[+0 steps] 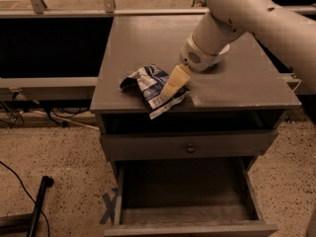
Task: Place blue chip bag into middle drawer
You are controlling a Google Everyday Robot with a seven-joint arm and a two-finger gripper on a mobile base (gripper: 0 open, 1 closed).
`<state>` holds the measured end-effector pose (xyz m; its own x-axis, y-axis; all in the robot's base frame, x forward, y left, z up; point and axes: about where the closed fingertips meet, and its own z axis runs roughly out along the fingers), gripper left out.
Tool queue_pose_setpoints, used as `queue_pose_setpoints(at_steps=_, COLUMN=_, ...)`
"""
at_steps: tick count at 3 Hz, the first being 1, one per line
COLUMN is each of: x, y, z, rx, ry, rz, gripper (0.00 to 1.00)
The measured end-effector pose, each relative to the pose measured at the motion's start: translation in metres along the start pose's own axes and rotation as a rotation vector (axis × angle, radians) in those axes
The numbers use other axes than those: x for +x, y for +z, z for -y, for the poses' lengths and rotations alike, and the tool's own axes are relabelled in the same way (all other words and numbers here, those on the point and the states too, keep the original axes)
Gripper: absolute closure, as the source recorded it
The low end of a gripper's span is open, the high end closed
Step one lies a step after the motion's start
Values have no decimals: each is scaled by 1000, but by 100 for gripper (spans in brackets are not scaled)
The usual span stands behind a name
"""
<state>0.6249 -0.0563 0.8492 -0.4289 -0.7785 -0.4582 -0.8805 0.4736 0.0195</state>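
The blue chip bag [148, 83] lies crumpled on the grey cabinet top [148, 38], near its front edge and left of centre. My gripper [169, 87] reaches down from the right on the white arm [247, 9], and its cream tip rests on the bag's right side, over the white label patch. The middle drawer [182, 194] is pulled out below the front of the cabinet. Its plank floor and thin side walls show, and nothing lies in it. The bag is above and a little left of the drawer's middle.
A closed grey drawer front with a small round knob [190, 147] sits between the cabinet top and the open drawer, with a dark slot above it. A black pole [37, 206] and cables lie on the speckled floor at the left. A dark panel and railing stand behind.
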Motion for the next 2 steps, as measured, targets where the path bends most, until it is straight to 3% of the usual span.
queue_pose_setpoints(at_steps=2, x=14, y=-10, z=-15, rx=-45, ry=-4, rz=65, gripper=65)
